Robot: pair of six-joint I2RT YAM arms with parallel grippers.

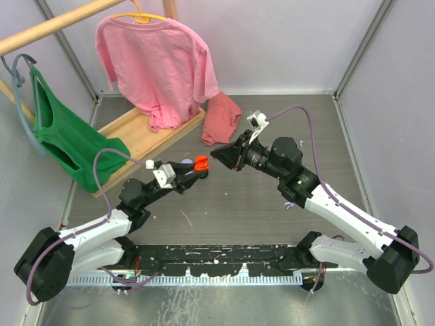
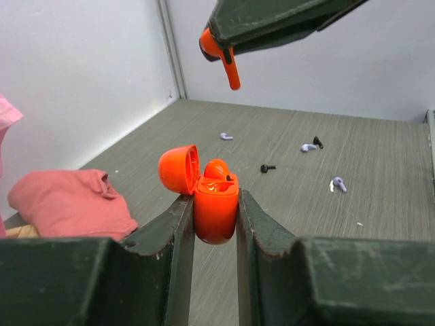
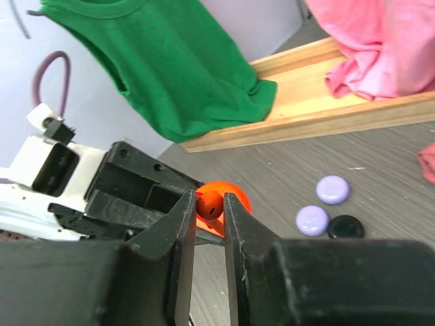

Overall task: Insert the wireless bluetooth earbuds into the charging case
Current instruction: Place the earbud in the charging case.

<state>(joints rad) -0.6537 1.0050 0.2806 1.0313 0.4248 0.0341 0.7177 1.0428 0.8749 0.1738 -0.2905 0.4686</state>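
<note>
My left gripper (image 2: 215, 198) is shut on the orange-red charging case (image 2: 216, 214) and holds it upright with its lid (image 2: 178, 168) open. One orange-red earbud (image 2: 216, 168) sits in the case. My right gripper (image 3: 210, 201) is shut on a second orange-red earbud (image 3: 210, 206). It holds this earbud (image 2: 224, 58) stem down, above the case and apart from it. From above, the case (image 1: 200, 163) and the right gripper (image 1: 221, 155) almost meet at mid-table. Loose lavender earbuds (image 2: 338, 183) and black earbuds (image 2: 268, 168) lie on the table beyond.
Two lavender pucks (image 3: 332, 189) and a black puck (image 3: 345, 227) lie on the table past the case. A crumpled pink cloth (image 1: 221, 119) lies at the back. A wooden rack base (image 1: 136, 132) with a pink shirt (image 1: 160, 64) and a green shirt (image 1: 64, 136) stands back left.
</note>
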